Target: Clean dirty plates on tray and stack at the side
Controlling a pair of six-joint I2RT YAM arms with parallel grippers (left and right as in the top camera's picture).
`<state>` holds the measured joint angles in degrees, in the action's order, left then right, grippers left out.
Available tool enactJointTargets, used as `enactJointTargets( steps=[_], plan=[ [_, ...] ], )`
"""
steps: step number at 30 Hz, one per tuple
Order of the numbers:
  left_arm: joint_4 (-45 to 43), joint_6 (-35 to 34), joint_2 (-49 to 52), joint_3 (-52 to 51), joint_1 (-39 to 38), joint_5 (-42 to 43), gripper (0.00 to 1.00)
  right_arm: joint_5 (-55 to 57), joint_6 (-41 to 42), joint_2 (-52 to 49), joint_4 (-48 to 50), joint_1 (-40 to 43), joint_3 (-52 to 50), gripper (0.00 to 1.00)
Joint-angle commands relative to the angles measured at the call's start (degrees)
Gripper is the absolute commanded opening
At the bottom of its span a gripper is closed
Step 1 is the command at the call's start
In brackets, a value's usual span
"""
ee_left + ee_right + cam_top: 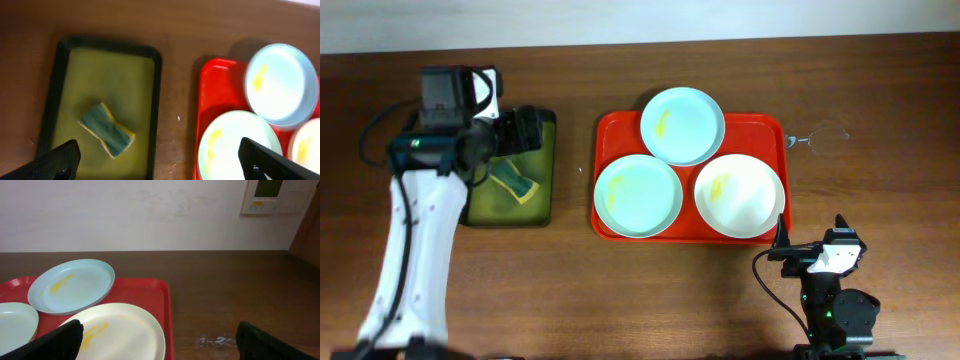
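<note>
The red tray (610,132) holds three plates with yellow smears: a mint one at the back (682,124), a mint one front left (638,195), a white one front right (739,194). They also show in the left wrist view, the back plate (280,82) and front left plate (232,142), and in the right wrist view, the white plate (125,332) and back plate (72,286). My left gripper (525,130) is open above the dark tray (542,205), over the sponge (514,183). My right gripper (820,250) is open, empty, near the front edge right of the tray.
The small dark tray with green inside (117,75) lies left of the red tray and holds a blue-and-yellow sponge (107,129). A small clear scrap (812,138) lies on the table right of the red tray. A wall runs behind the table.
</note>
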<state>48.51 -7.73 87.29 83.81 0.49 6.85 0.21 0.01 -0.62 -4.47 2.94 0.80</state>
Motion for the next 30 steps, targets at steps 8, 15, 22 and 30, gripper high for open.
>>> enactJointTargets(
  steps=[8, 15, 22, 30],
  plan=[
    [-5.81, -25.68, 15.26, 0.66, 7.23, 1.27, 0.99, 0.5, 0.26, 0.42, -0.2, -0.31, -0.48, 0.98],
    [-6.69, -25.73, 30.86, 0.66, 7.13, -5.84, 0.99, 0.5, 0.26, 0.42, -0.2, -0.31, -0.48, 0.98],
    [-8.04, -25.7, 35.71, 0.68, 7.13, -5.81, 0.27, 0.5, 0.26, 0.42, -0.2, -0.31, -0.48, 0.98],
    [2.36, -25.68, 35.06, 7.08, 7.17, 0.48, 0.99, 0.5, 0.26, 0.42, -0.22, -0.31, -0.48, 0.98]
  ],
)
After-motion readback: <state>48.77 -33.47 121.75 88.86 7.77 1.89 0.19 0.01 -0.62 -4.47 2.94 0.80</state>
